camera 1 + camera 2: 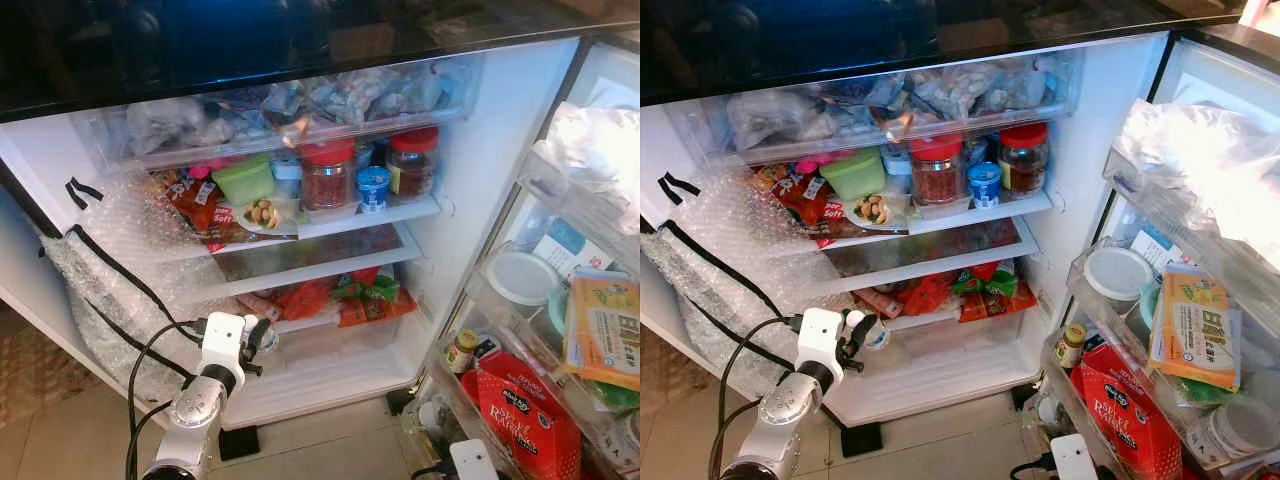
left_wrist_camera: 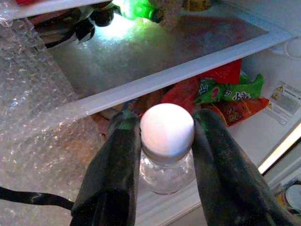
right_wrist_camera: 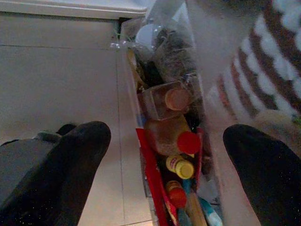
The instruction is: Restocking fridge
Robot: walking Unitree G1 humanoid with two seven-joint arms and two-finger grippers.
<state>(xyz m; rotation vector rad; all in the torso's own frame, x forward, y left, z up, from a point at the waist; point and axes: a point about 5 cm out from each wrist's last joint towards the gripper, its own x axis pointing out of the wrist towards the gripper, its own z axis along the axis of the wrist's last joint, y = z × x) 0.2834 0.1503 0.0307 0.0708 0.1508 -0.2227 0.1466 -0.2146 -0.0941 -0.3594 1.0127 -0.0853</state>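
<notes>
My left gripper is shut on a small clear bottle with a white cap, its two black fingers pressing the neck from both sides. It holds the bottle low in front of the open fridge, just before the bottom shelf with its red and green snack packets. Above that is a glass shelf with a few things at the back. My right gripper is open, fingers wide apart, above a row of sauce bottles in the door's bottom bin.
The upper shelf holds two red-lidded jars, a green tub and a blue cup. Bubble wrap hangs at the fridge's left. The open door's bins on the right are crowded, with a red bag lowest.
</notes>
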